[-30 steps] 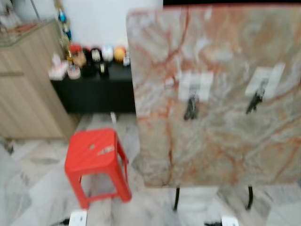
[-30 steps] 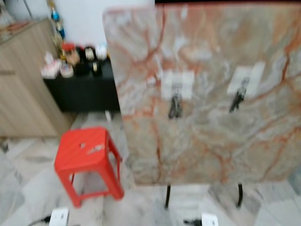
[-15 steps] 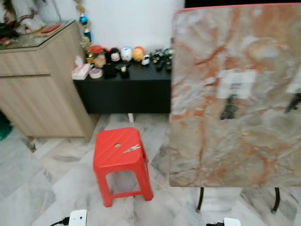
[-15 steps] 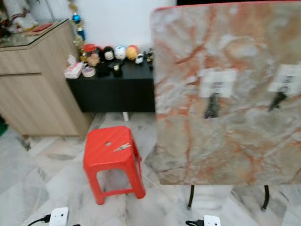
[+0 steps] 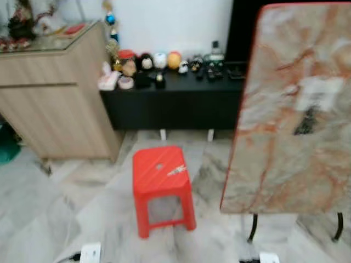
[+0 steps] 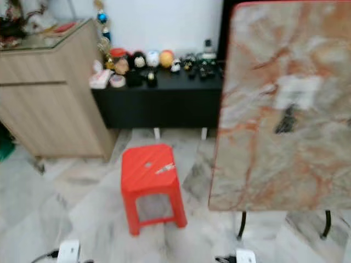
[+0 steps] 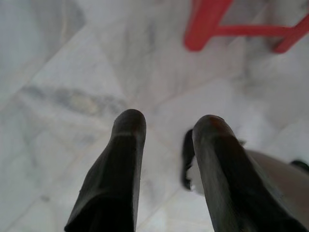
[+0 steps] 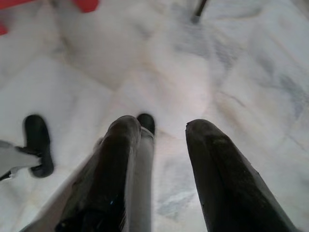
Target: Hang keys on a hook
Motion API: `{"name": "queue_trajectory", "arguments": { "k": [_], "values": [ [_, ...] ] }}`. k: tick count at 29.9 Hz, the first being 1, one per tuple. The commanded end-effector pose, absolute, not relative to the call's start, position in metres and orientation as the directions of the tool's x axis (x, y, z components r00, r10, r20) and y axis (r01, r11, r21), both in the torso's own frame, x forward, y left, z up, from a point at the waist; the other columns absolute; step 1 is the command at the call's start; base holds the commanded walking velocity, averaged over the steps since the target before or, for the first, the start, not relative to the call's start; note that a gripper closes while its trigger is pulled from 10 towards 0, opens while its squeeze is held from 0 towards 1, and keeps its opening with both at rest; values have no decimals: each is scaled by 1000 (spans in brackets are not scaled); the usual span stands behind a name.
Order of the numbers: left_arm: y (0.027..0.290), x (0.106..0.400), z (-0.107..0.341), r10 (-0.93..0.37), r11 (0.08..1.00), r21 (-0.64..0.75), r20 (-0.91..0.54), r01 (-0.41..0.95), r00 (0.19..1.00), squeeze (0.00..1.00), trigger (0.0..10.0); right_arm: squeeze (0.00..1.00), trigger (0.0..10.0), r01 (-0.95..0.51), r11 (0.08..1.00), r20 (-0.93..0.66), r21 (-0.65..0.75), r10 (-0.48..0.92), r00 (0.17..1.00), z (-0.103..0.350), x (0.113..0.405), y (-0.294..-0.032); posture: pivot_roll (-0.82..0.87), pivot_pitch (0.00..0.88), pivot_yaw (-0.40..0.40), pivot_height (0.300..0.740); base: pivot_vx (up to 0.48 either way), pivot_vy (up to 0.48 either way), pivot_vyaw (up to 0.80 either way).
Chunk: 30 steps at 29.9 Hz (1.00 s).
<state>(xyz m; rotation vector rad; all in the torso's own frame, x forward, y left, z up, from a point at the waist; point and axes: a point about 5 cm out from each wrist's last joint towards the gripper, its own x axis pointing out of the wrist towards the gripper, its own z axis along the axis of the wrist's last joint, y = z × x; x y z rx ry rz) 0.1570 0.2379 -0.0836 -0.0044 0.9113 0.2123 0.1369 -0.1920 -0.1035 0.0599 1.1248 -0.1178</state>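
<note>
**Two empty grippers hang over the marble floor, keys lying on the red stool**

Two arms hang down, each wrist camera looking along its black fingers at the pale veined marble floor (image 5: 33,208). The left gripper (image 7: 166,140) has its fingers spread with a clear gap and nothing between them; red stool legs show beyond it. The right gripper (image 8: 161,135) is likewise parted and holds nothing, with a thin black metal leg at the far edge of its view.

A small red plastic stool (image 5: 162,183) stands on the floor ahead. On its seat, toward the robot's right, lies a small pale metallic item that looks like the keys (image 5: 176,171), though blur hides the detail.

To the right stands an upright slab of orange-veined marble (image 5: 290,137) on thin black legs. A white rectangular hook plate (image 5: 320,93) is stuck to its face, and a dark bunch (image 5: 305,121) hangs below it.

Behind the stool, a low black cabinet (image 5: 170,104) carries a row of small figurines and bottles (image 5: 159,60). A light wooden sideboard (image 5: 55,93) stands to the left, against the white wall.
</note>
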Motion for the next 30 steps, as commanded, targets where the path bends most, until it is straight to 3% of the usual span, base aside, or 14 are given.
{"name": "queue_trajectory", "arguments": {
  "k": [1,30],
  "values": [
    [240,153,-85,187,977,91,-796,-191,576,0,10000,0,10000,115,993,-898,-9,-59,437,-102,140,-191,31,0,14,740,0,401,0],
    [238,151,-86,180,979,91,-799,-181,574,0,10000,0,10000,122,992,-898,-10,-62,435,-103,137,-192,28,0,7,740,0,377,0]
  ]
}}
